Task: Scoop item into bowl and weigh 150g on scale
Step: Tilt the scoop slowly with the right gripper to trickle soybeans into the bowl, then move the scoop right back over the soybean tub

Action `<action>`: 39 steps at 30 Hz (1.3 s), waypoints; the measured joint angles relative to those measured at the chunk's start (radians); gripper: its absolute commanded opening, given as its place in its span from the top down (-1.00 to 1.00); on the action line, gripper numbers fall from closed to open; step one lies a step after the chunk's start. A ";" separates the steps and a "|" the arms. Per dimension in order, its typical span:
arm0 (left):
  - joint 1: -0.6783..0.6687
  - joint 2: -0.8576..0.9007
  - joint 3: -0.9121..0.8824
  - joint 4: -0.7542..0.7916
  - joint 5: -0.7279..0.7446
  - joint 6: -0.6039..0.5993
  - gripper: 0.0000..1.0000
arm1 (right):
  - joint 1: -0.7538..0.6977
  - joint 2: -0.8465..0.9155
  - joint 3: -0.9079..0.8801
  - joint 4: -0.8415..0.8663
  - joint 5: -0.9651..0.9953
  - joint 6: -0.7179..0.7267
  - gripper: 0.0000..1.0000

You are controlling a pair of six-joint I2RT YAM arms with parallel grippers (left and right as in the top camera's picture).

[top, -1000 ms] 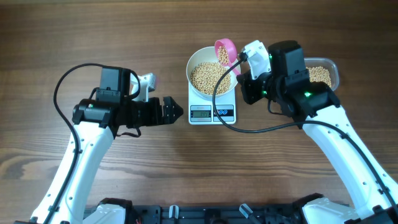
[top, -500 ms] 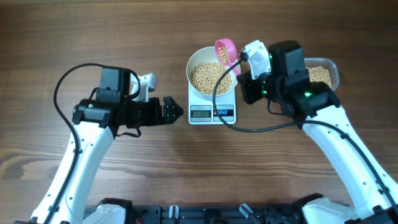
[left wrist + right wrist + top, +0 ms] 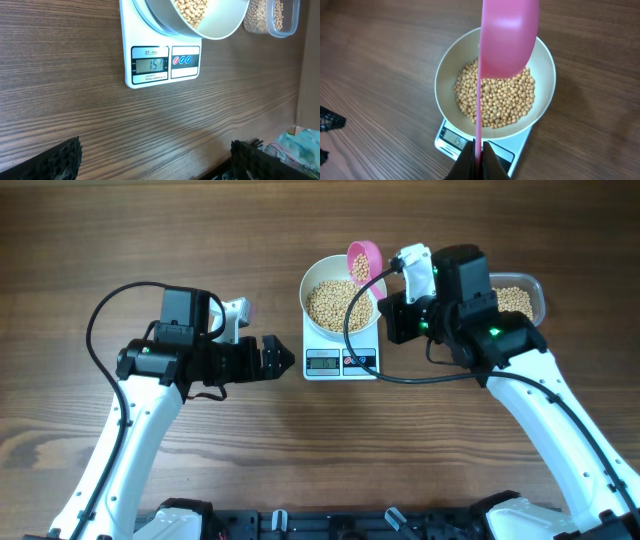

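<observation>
Left gripper (image 3: 283,360): idling spread wide, holding nothing, left of the scale (image 3: 341,361) at frame centre.
Right gripper (image 3: 478,162): pinching the pink scoop (image 3: 510,37) by its handle, hovering its cup over the upper rim of the bowl (image 3: 545,70).
Technique: the reading is probably nearing target, so tipping gently and trickling few beans (image 3: 495,100) while watching the display (image 3: 150,64) is advisable.
Item: beans are lying heaped in the bowl on the scale; small, round, beige-tan.
</observation>
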 measured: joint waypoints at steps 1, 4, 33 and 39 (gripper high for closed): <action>0.000 0.000 0.000 0.000 0.000 0.000 -1.00 | 0.000 0.000 0.000 0.009 -0.002 0.010 0.91; 0.000 0.000 0.000 0.000 0.000 0.000 -1.00 | -0.005 0.000 0.000 0.033 -0.019 0.032 0.91; 0.000 0.000 0.000 0.000 0.000 0.000 -1.00 | -0.492 0.000 0.000 0.060 -0.294 0.173 0.92; 0.000 0.000 0.000 0.000 0.000 0.000 -1.00 | -0.593 -0.020 0.000 -0.018 -0.277 0.128 0.91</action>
